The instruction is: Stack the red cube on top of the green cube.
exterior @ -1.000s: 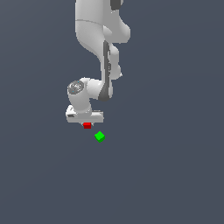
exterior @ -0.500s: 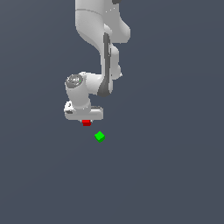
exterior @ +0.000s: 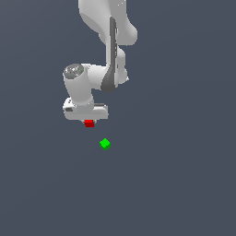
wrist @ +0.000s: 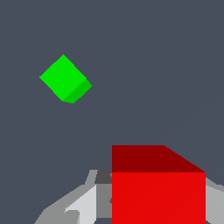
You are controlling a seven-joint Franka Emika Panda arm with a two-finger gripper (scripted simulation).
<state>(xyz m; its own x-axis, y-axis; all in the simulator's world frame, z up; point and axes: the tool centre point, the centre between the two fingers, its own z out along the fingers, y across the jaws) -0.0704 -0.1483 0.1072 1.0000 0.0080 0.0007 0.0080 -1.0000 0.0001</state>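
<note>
The red cube (exterior: 89,123) hangs just under the white hand of the arm, held off the floor. My gripper (exterior: 89,122) is shut on it; in the exterior view the hand hides most of the fingers. The wrist view shows the red cube (wrist: 157,183) large and close, with grey fingers (wrist: 83,203) on either side of it. The green cube (exterior: 105,144) lies on the grey floor, a short way towards the exterior view's right of the red cube and lower in that picture. In the wrist view the green cube (wrist: 64,78) is turned diagonally and stands apart from the gripper (wrist: 157,205).
The white arm (exterior: 108,55) reaches down from the top of the exterior view. A plain dark grey floor (exterior: 184,184) lies all around the cubes.
The hand has risen and shifted slightly towards the exterior view's left, carrying the red cube with it. The green cube has stayed in place.
</note>
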